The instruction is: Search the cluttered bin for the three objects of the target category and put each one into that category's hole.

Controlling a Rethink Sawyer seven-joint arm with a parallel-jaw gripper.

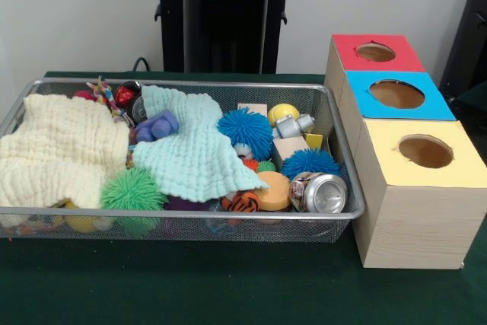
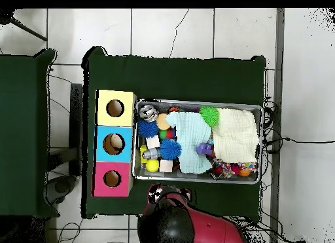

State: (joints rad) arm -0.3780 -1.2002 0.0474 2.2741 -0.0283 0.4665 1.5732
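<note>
One bin (image 1: pixel 335 104) lying lengthwise left-right.

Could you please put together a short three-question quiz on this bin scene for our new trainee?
1. True or false: the crushed silver can lies in the bin at the end nearest the boxes.
2. Which box sits between the other two: A) red, B) blue, C) yellow?
3. Fill in: the green spiky ball rests against the ____ cloth.

Key:
1. True.
2. B, the blue-topped box.
3. Cream.
</note>
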